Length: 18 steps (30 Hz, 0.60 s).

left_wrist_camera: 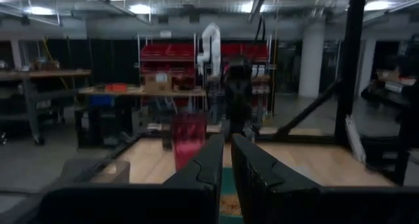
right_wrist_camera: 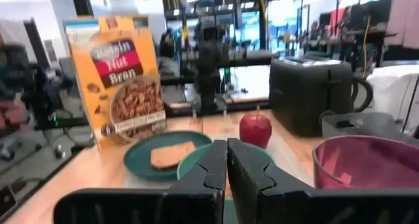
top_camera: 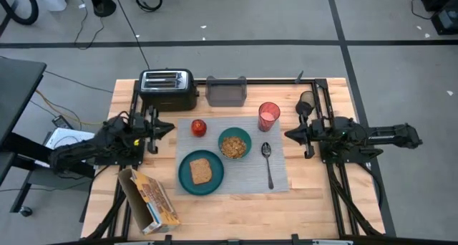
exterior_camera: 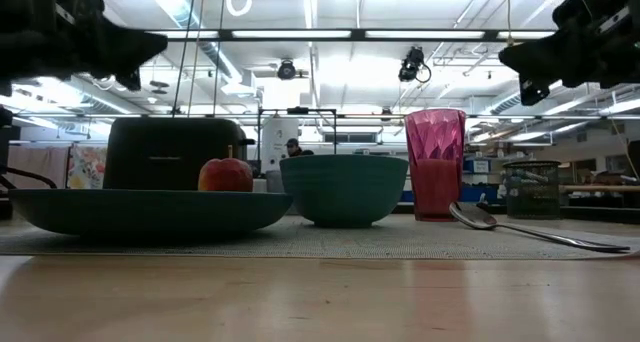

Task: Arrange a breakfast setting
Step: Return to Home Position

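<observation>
A grey ribbed placemat [top_camera: 247, 175] lies at the table's middle. On it rest a teal plate [top_camera: 184, 175] bearing a toast slice [top_camera: 201, 170], a teal bowl [top_camera: 246, 136] holding cereal, a metal spoon [top_camera: 268, 162], a translucent red cup [top_camera: 269, 116] and a small red fruit [top_camera: 199, 127]. My left gripper [top_camera: 170, 128] hovers left of the fruit, pointing level toward the mat, slightly open and holding nothing. My right gripper [top_camera: 288, 135] hovers right of the spoon, level, shut and holding nothing. Both stand above table height in the low view.
A black two-slot toaster [top_camera: 167, 89] and a small grey tray [top_camera: 227, 92] stand behind the mat at the far edge. An open cereal box [top_camera: 150, 200] stands at the near left. Bare wood shows in front of the mat and at its right.
</observation>
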### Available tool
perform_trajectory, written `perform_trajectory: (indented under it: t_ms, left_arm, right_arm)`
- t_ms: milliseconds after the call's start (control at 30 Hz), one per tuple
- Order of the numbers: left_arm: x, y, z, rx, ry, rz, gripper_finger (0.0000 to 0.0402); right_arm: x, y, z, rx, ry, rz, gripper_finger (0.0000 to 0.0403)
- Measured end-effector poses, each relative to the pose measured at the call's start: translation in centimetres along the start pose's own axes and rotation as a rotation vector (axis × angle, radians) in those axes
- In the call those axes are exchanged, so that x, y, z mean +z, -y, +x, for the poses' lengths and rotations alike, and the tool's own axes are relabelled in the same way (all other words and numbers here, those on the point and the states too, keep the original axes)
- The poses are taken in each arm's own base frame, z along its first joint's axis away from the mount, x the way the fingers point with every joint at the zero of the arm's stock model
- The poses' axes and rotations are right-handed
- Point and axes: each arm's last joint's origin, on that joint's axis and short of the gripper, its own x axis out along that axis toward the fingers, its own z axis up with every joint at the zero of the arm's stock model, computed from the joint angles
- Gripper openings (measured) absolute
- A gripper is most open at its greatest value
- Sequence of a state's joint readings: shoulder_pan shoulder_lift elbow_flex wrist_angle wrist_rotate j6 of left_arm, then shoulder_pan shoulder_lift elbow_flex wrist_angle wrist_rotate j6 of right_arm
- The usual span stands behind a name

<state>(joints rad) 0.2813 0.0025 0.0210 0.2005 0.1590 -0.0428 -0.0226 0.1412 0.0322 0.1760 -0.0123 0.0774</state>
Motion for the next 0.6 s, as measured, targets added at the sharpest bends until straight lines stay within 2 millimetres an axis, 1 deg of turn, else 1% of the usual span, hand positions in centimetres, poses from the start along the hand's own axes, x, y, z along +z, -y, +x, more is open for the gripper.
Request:
perform_trajectory:
  t_ms: [100,200,267,400,467,600]
  left_arm:
    - [-0.6,0.0,0.0,0.007,-0.03,-0.027,0.0041]
    - [-1.1,-0.1,0.0,0.012,-0.077,-0.036,0.0041]
    - [-1.0,-0.1,0.0,0.012,-0.073,-0.035,0.0041]
    - [-1.8,-0.1,0.0,0.017,-0.149,-0.047,0.0041]
    - [-1.9,-0.1,0.0,0.02,-0.157,-0.049,0.0041]
    - [-1.8,-0.1,0.0,0.02,-0.155,-0.048,0.0041]
  right_arm:
    - [-0.3,0.1,-0.5,0.009,0.045,0.03,0.0022]
    - [-0.7,0.0,-0.8,0.017,0.005,0.035,0.0022]
    - [-1.0,0.1,-0.8,0.01,-0.018,0.015,0.0022]
    - [-1.0,0.2,-0.8,-0.008,-0.025,-0.075,0.0022]
    - [-1.4,0.2,-0.8,-0.019,-0.066,-0.085,0.0022]
    - [-1.3,0.3,-0.7,-0.035,-0.06,-0.086,0.0022]
